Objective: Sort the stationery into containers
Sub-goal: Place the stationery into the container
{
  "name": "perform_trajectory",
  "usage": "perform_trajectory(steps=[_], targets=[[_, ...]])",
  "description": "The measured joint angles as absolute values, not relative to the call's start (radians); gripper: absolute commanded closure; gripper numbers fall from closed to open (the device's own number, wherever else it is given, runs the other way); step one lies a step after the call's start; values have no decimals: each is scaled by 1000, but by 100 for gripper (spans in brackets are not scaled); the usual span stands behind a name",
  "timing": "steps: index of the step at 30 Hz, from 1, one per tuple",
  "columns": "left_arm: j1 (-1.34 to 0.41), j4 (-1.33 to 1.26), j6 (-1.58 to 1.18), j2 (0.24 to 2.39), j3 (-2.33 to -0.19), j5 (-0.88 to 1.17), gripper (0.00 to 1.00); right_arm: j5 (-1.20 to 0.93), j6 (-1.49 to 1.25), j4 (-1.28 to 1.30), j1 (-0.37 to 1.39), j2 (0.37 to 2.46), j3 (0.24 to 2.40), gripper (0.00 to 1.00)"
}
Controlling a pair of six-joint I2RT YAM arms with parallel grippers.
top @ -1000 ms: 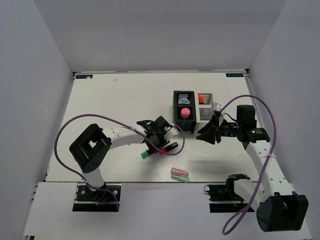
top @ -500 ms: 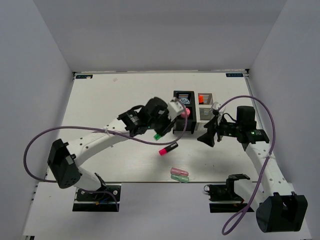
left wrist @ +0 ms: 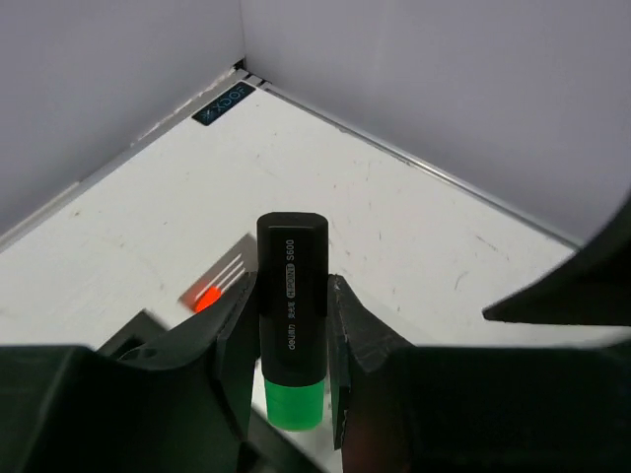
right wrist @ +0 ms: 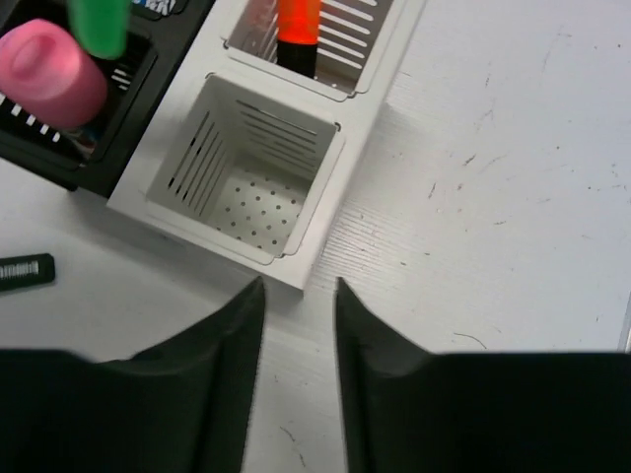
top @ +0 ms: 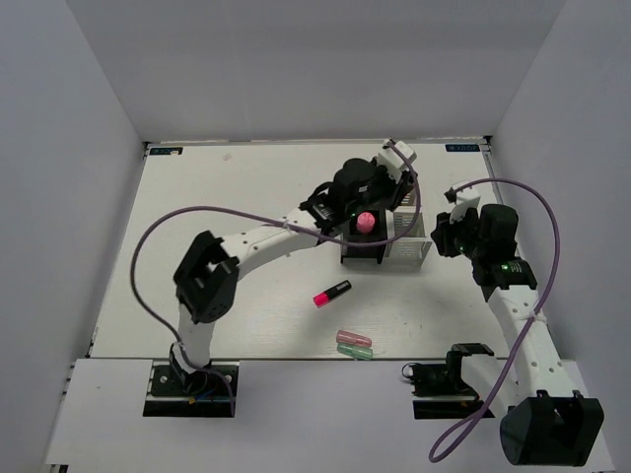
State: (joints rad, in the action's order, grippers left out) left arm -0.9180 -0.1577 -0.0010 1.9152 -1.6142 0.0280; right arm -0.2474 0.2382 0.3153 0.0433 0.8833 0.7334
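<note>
Drop-off: clenching green-cap marker (left wrist: pixel 290 256) mid-frame in left gripper (left wrist: pixel 289 335); prob. needing centring over white bin (right wrist: pixel 323 187) pre-release; idling w/ right gripper (right wrist: pixel 296 296) released.

Light: bright, even, from overhead.
Shadows: soft, short beside the white bin (right wrist: pixel 258 187).
Focus: left gripper (left wrist: pixel 290 305) slightly soft; table (left wrist: pixel 394 227) sharp.

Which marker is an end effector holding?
The green-capped marker, in the left end effector; the pink-capped marker lies on the table, the orange-capped marker in a bin.

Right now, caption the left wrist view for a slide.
Left gripper clamps a green-capped black marker above the table.
</note>
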Motion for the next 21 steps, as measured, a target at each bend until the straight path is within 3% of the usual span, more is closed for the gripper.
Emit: perform_trajectory(steps=[7,14,21], targets=[[-903,-248,-70,2191,-1911,25,99,-235,207,305,11,886,721,55],[-872,-271,-137,2262,-1961,14,99,-245,190,297,-41,886,717,55],[-849,-271,-179,2310,-1968,-14,99,-273,178,288,-74,883,703,38]])
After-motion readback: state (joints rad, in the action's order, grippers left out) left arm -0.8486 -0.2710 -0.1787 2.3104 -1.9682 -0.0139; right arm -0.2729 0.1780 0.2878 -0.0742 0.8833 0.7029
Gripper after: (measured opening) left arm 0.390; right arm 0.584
